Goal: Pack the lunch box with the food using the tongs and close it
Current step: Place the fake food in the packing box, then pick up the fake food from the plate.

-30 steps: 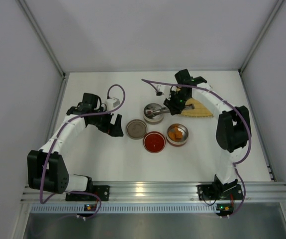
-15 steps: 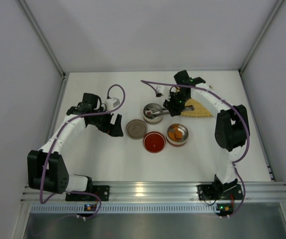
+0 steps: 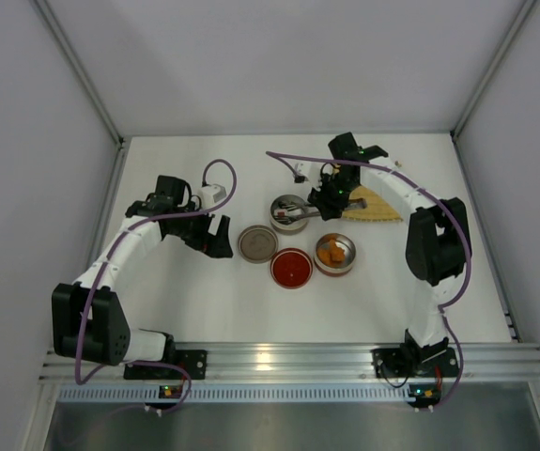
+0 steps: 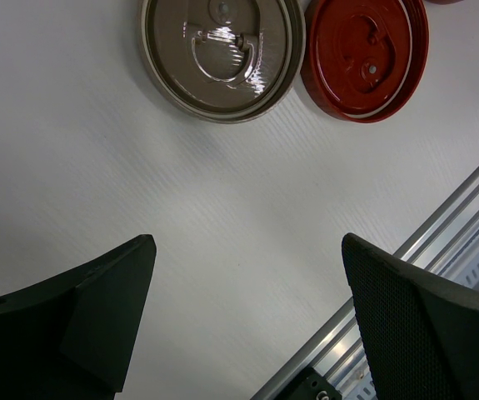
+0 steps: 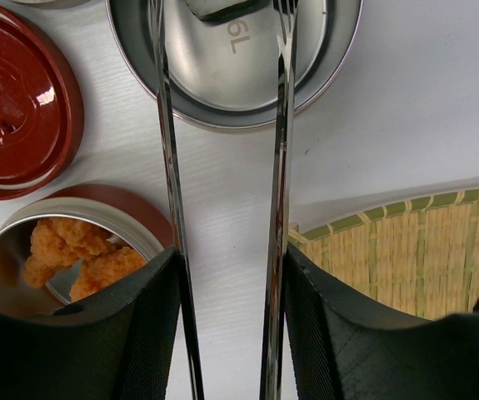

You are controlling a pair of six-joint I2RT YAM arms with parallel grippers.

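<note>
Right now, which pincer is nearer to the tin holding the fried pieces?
Right. The right pincer, gripping the tongs, is just behind the tin; the left pincer is well off to its left, beyond the brown lid.

Two white-shelled robot arms, the left arm point(image 3: 124, 249) and the right arm point(image 3: 434, 246), carry bulky black joint housings. A looping purple cable point(image 3: 219, 163) trails each. Green indicator lights point(image 3: 417, 392) glow at the bases; the matte black fingers point(image 4: 422, 325) show fine dimpled texture.
</note>
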